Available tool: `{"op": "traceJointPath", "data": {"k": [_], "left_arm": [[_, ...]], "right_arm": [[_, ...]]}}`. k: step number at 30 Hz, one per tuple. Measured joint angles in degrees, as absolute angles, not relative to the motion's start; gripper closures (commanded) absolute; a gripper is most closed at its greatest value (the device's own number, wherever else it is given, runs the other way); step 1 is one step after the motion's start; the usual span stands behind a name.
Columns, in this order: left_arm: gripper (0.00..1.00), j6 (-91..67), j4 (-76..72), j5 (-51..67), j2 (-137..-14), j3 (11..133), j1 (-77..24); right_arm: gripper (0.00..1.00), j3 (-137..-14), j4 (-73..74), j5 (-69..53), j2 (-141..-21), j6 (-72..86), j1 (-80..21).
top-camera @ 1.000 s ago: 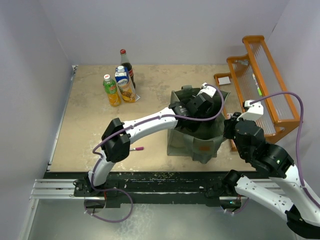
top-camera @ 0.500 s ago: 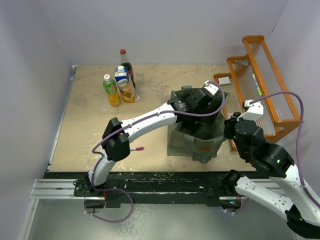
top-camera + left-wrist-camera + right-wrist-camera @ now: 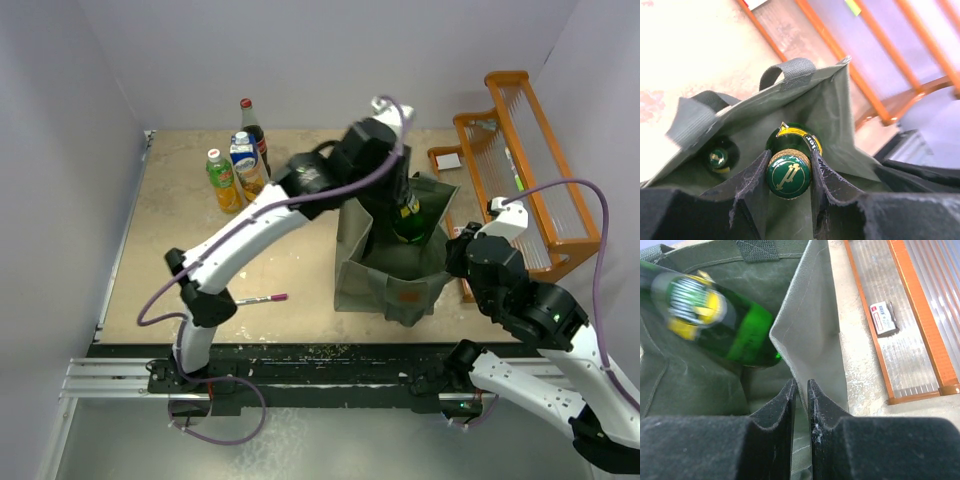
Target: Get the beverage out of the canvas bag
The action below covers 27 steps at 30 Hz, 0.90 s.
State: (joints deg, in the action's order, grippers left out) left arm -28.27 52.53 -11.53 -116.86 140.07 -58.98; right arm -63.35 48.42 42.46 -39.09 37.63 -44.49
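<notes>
- Gripping the bottle point(image 3: 788, 172) at its gold-and-green cap, the left jaws are closing on it from both sides, the dark pads touching the cap and neck.
- In the overhead view, the bottle point(image 3: 405, 215) is hanging upright just right of the frame's centre. Its green body is showing above the bag's opening and its lower end is still sitting inside the bag point(image 3: 385, 285).
- The left arm point(image 3: 260, 215) is reaching from the lower left of that view up and over the bag's far rim.
- The right jaws are pinching the bag's right-hand wall point(image 3: 812, 335). The fabric edge is running down into the narrow slit between them at the bottom centre of the right wrist view.
- In that same view the bottle point(image 3: 740, 335) is showing blurred at the upper left, green with a yellow label, inside the bag.
- A second bottle point(image 3: 719, 158) is standing deeper in the bag, only its cap showing at the left of the left wrist view.
- The bag is resting on the tabletop point(image 3: 170, 250), its tan patch point(image 3: 407, 296) facing the bottom of the overhead frame.
- An orange rack point(image 3: 520, 170) is standing just beside the bag at the right edge, with a small white card point(image 3: 449, 160) lying on its low shelf.
- Three drinks are standing together at the upper left: a dark bottle point(image 3: 250, 120), a carton point(image 3: 247, 165) and a green-capped bottle point(image 3: 222, 180).
- A pink-tipped pen point(image 3: 268, 298) is lying on the tabletop at the lower left, near the left arm.
</notes>
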Motion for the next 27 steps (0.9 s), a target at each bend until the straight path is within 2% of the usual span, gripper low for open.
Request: {"op": "traceJointPath", "data": {"k": [10, 16, 21, 27], "left_arm": [[1.00, -40.8, 57.0, -2.9, -100.8, 141.5, -47.4], [1.00, -43.7, 58.5, -0.5, -95.4, 142.3, -46.1], [1.00, -43.3, 62.3, -2.0, -92.6, 143.5, -45.9], [1.00, -38.5, 68.6, -9.3, -88.8, 142.0, -45.7]], "right_arm": [[0.83, -63.8, 48.6, 42.2, -40.5, 39.5, -44.5], [0.82, -63.8, 48.5, 42.2, -40.8, 40.1, -44.5], [0.82, -63.8, 48.5, 42.2, -40.8, 40.7, -44.5], [0.81, -63.8, 48.5, 41.8, -40.9, 41.0, -44.5]]}}
